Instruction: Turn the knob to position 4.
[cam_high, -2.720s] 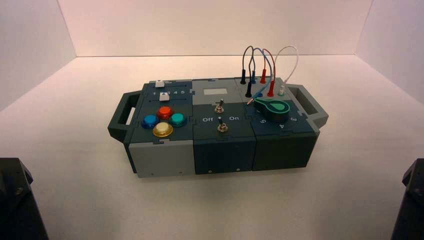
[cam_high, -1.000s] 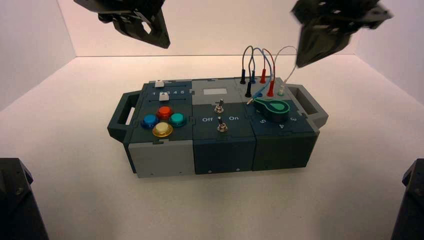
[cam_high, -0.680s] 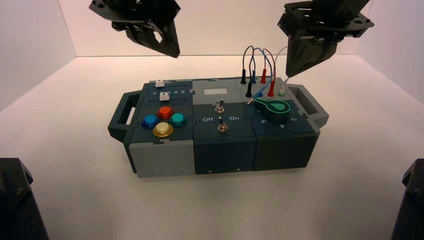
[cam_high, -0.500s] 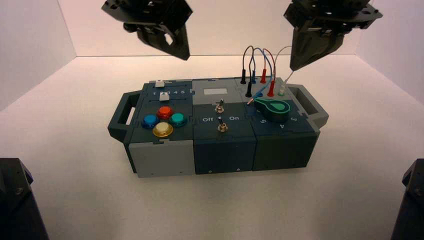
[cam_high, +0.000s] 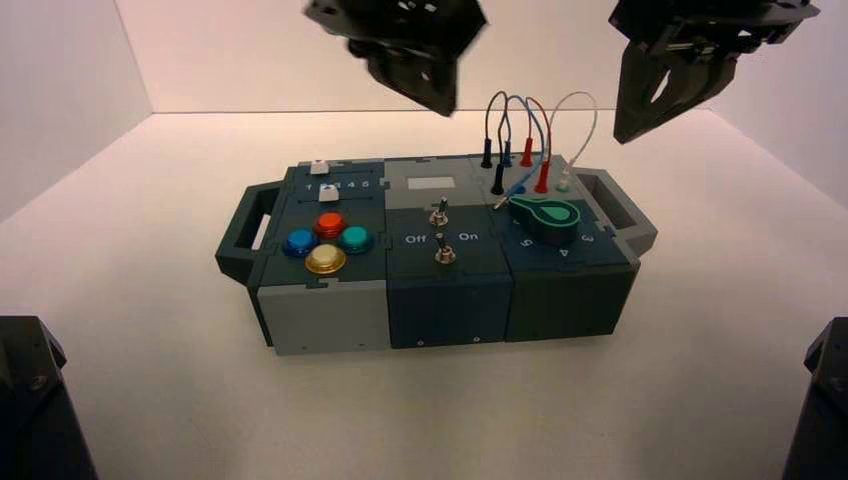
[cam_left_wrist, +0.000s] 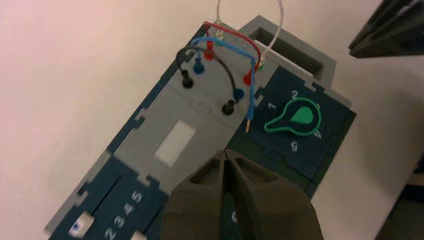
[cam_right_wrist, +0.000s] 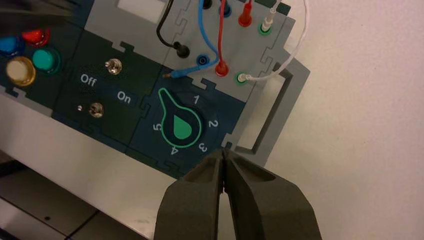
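From the high view, the box (cam_high: 420, 290) sat on the white table (cam_high: 150, 380) with its dark-green knob (cam_high: 545, 218) on the right-hand module, in front of the looping wires (cam_high: 525, 125). The numeral 4 (cam_high: 563, 253) lay on the near side of the dial, between a 5 and a 3. The left gripper (cam_high: 430, 85) hung in the air above the box's rear middle, and the right gripper (cam_high: 645, 110) hung high above the right handle (cam_high: 625, 215); neither touched anything. Four coloured push buttons (cam_high: 325, 243) sat on the left module and two metal toggle switches (cam_high: 441, 235) in the middle.

In the left wrist view, the left gripper (cam_left_wrist: 226, 156) had its fingers pressed together, holding nothing, above the grey panel near the pale display window (cam_left_wrist: 174, 143). The knob (cam_left_wrist: 296, 118) lay beyond, with its tapered tip reaching toward the free blue wire end (cam_left_wrist: 248, 122).

In the right wrist view, the right gripper (cam_right_wrist: 222, 155) was likewise closed and empty, poised over the box's edge just beside the 3. The knob (cam_right_wrist: 180, 126) showed its tapered tip aimed into the gap between 5 and 1, toward the "On" lettering (cam_right_wrist: 124, 97). The 4 (cam_right_wrist: 174, 150) sat on the opposite side of the dial from that tip, between 5 and 3
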